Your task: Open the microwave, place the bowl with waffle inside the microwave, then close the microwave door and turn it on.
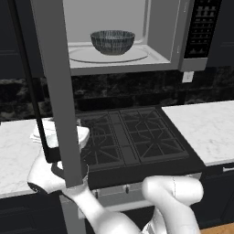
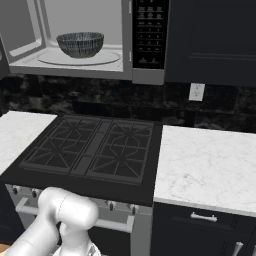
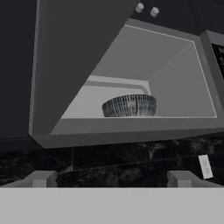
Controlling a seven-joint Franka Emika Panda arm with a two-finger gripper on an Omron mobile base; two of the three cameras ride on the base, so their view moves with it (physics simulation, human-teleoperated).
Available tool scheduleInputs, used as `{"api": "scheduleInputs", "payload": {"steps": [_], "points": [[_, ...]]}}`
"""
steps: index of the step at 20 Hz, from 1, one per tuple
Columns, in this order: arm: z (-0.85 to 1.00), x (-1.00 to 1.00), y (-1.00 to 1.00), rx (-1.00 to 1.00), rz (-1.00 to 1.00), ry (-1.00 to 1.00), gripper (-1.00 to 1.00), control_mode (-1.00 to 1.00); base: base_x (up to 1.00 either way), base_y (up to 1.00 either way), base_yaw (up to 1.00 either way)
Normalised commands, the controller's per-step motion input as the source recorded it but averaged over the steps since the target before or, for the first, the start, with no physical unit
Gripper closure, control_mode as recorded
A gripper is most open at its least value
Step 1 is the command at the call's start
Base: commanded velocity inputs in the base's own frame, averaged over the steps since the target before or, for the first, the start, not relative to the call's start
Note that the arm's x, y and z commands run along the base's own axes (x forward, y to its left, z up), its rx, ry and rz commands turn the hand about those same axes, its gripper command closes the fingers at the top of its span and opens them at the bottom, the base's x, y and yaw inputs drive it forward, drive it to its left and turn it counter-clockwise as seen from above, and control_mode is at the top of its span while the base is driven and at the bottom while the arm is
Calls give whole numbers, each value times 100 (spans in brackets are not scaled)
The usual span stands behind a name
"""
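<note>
The microwave point(image 1: 183, 41) hangs above the stove with its cavity exposed. Its door point(image 1: 55, 91) is swung wide out to the left, with the dark bar handle point(image 1: 28, 77) on its outer side. The dark streaked bowl point(image 1: 112, 42) sits on the glass turntable point(image 1: 137, 55) inside the cavity, and it shows too in the right base view point(image 2: 80, 44) and the hand view point(image 3: 129, 106). The waffle is hidden below the bowl's rim. My gripper point(image 3: 112, 179) is open and holds nothing. It is low and left of the cavity, by the door's lower edge point(image 1: 57, 135), and looks up at the bowl.
A black gas stove point(image 2: 95, 150) lies under the microwave. White marble counters flank it point(image 2: 210, 165) point(image 1: 13, 151). The black button panel point(image 2: 150, 30) is on the microwave's right. A wall outlet point(image 2: 196, 91) sits on the dark backsplash.
</note>
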Motion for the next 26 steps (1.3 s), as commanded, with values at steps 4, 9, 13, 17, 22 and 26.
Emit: {"api": "scheduleInputs", "payload": {"steps": [4,9,13,17,22,26], "points": [[-10,-28,56,0,-4,-5,-100,-100,0,0,0],[0,-42,75,0,-13,-4,-100,-100,0,0,0],[0,-39,66,0,-11,0,-100,-100,0,0,0],[0,-44,64,0,-12,0,-100,-100,0,0,0],[0,-32,58,0,-12,-1,-100,-100,0,0,0],[4,-15,41,0,-11,-4,-100,-100,0,0,0]]}}
